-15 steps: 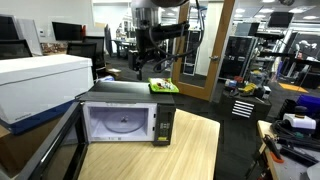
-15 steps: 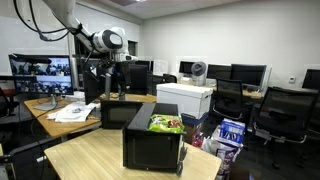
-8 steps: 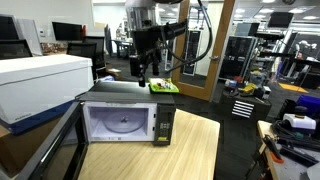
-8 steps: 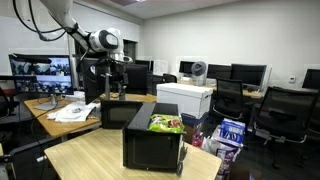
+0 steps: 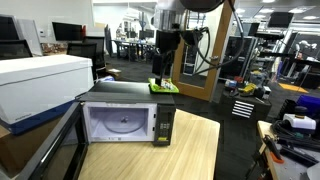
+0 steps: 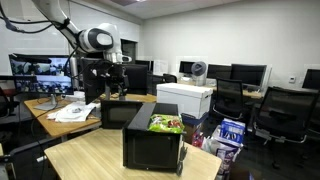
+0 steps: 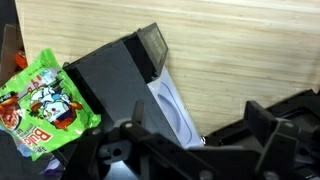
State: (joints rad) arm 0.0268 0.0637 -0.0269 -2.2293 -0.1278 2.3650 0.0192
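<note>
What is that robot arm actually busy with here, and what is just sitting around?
In hand:
gripper, open, near the green snack bag
microwave, door open, with the bag on top

Lying about:
white box
papers
monitors
office chairs

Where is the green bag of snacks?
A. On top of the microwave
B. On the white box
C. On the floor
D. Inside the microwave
A: in an exterior view the green snack bag lies on the roof of the black microwave, near its corner, and the open oven holds only its glass plate.
</note>
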